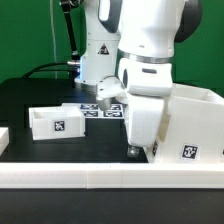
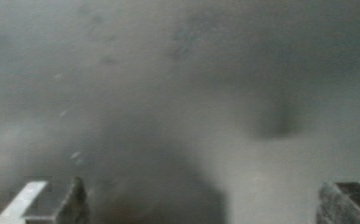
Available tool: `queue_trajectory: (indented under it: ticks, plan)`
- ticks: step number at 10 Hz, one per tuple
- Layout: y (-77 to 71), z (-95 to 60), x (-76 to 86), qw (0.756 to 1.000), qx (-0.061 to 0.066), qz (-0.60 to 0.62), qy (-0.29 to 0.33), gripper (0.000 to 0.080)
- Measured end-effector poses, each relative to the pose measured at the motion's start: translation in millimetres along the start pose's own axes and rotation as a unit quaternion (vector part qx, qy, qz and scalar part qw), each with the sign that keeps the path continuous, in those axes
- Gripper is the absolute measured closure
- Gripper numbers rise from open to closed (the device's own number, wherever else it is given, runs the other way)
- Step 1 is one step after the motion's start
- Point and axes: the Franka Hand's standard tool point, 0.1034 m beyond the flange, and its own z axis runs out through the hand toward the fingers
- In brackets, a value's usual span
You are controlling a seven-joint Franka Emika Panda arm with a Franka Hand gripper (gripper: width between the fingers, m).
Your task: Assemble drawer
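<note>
A small white box-shaped drawer part (image 1: 57, 122) with a marker tag lies on the black table at the exterior view's left. A larger white open drawer box (image 1: 193, 122) stands at the right. My gripper (image 1: 140, 149) reaches down to the table right beside the left wall of the larger box. In the wrist view only blurred grey surface shows. The two fingertips (image 2: 52, 202) stand far apart at the picture's corners, so the gripper (image 2: 203, 205) is open with nothing between the jaws.
The marker board (image 1: 100, 110) lies flat behind the gripper near the robot's base. A long white rail (image 1: 110, 178) runs along the table's front edge. Another white piece (image 1: 3, 139) shows at the far left edge.
</note>
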Motion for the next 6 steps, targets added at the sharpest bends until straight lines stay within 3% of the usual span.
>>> queue_trajectory:
  ticks: [3, 6]
  plan:
    - [3.9, -1.4, -8.1, 1.0, -0.007, -0.006, -0.001, 0.015]
    - [4.0, 9.3, -51.0, 0.999, -0.006, -0.034, -0.002, 0.015]
